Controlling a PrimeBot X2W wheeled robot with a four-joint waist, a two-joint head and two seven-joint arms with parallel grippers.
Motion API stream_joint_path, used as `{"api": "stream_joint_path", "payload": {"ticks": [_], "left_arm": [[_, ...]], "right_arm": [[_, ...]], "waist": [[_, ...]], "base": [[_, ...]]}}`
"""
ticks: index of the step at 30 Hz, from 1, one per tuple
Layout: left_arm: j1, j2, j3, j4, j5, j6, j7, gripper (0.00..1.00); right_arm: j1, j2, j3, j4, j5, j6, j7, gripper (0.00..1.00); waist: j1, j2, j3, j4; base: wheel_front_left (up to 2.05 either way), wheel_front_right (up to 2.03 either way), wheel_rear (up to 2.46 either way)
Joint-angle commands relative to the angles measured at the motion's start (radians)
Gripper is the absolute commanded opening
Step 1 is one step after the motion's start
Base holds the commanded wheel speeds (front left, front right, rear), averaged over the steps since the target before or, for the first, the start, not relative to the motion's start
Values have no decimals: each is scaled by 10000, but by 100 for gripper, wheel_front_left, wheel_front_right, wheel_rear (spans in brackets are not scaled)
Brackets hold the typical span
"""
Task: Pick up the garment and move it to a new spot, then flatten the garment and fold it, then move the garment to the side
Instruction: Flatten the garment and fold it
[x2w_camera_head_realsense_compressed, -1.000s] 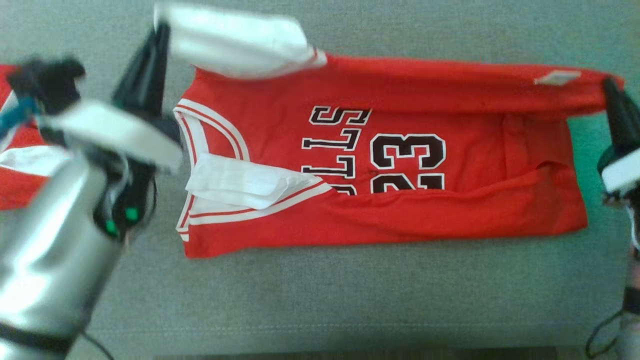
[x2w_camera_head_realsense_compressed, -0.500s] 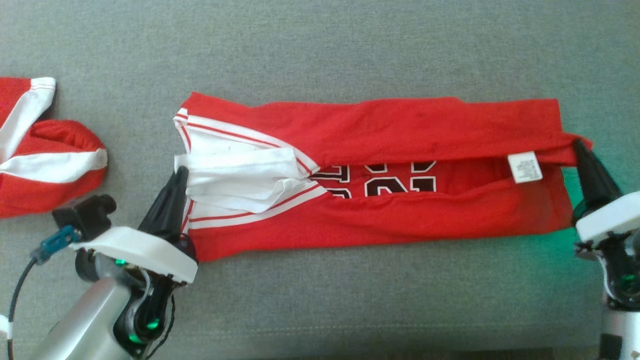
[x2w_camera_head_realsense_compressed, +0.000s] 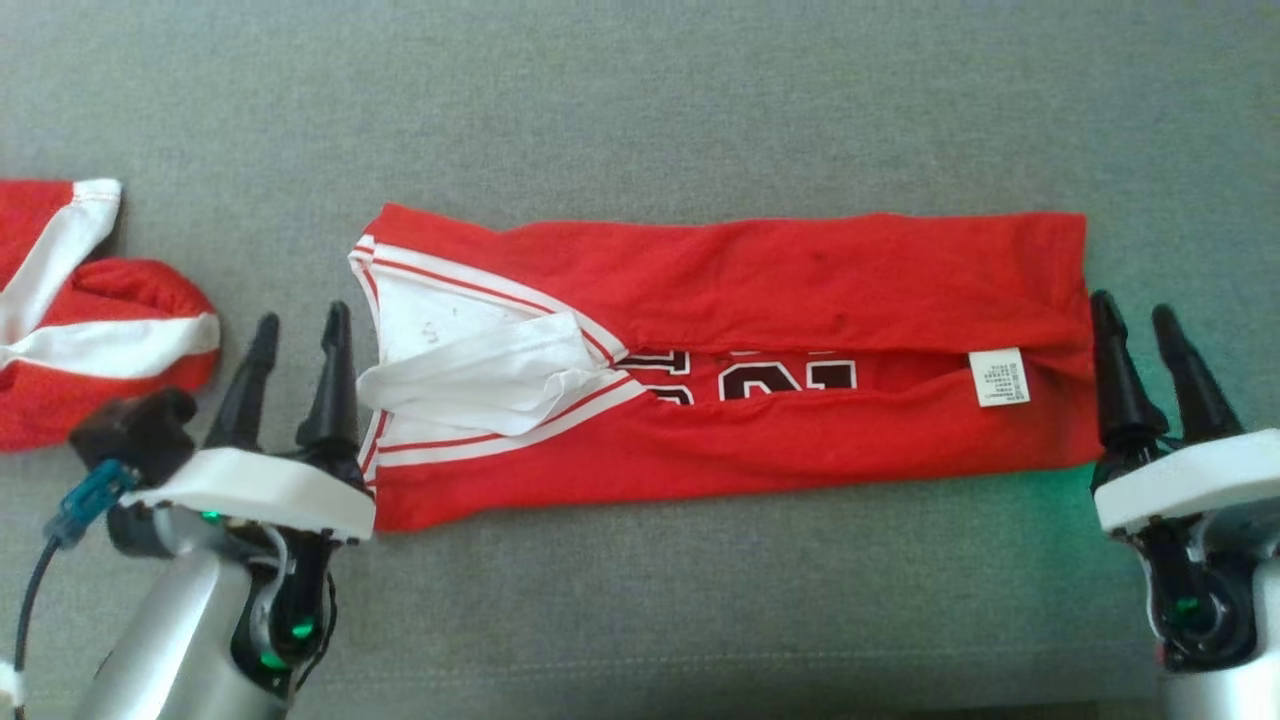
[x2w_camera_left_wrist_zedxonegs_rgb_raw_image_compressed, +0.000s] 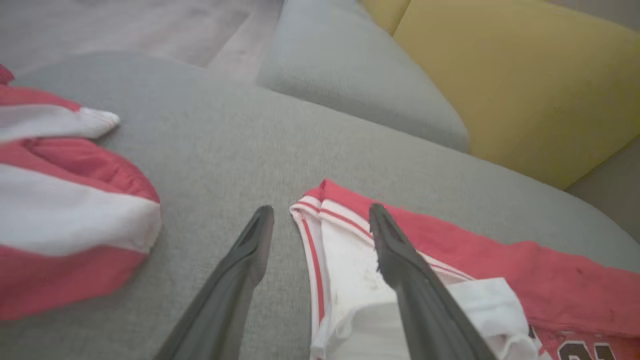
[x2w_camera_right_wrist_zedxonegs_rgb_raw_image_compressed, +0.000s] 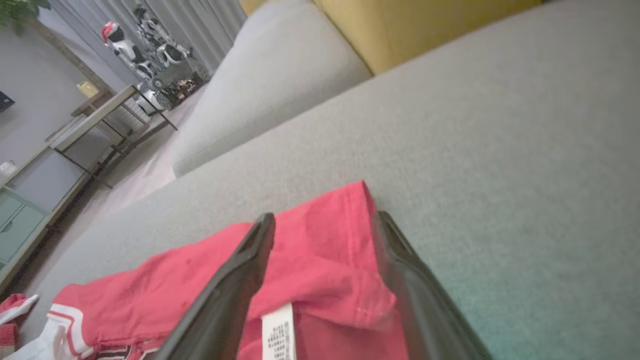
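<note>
1. One grey sofa seat (x2w_camera_head_realsense_compressed: 640, 100) spans the whole head view.
2. Red garment (x2w_camera_head_realsense_compressed: 760, 280) lies folded into a long band across frame centre, white-trimmed end at left.
3. Second red-and-white garment (x2w_camera_head_realsense_compressed: 100, 340) lies bunched at the left edge.
4. Left pincer (x2w_camera_head_realsense_compressed: 302, 315), lower left, stands wide and empty, just beside the trimmed end.
5. Right pincer (x2w_camera_head_realsense_compressed: 1132, 303), lower right, stands wide and empty, just beside the hem end.
6. White label (x2w_camera_head_realsense_compressed: 998, 377) sits near the garment's right end.

Red, white-trimmed garment (x2w_camera_head_realsense_compressed: 760, 270); grey sofa (x2w_camera_head_realsense_compressed: 640, 100).
</note>
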Motion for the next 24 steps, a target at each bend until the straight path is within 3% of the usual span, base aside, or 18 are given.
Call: {"api": "stream_joint_path", "payload": {"ticks": [1,5,10,24], "left_arm": [[-40,61,675,-511,474,80,-120,100],[346,-555,1484,-1448,2071,253,-120,100],[782,-1105,1957,-1996,3344,75,-120,100],[1832,-1632,2323,-1345,4644,-656,-120,100]], "right_arm": [[-45,-257,312,-480,-212,-7,-360,100],[-114,-454,621,-788,-1061,-7,-1279,100],[-52,-643,896,-889,-2335,-7,-1867,100],[709,-330,1285,-295,-3386,-7,-2378,100]], "waist": [[1,-1,-126,-29],[1,-1,-409,-62],[1,-1,-794,-65],[1,-1,-1497,-189]], "base": [[0,0,0],[0,0,0],[0,0,0],[0,0,0]]}}
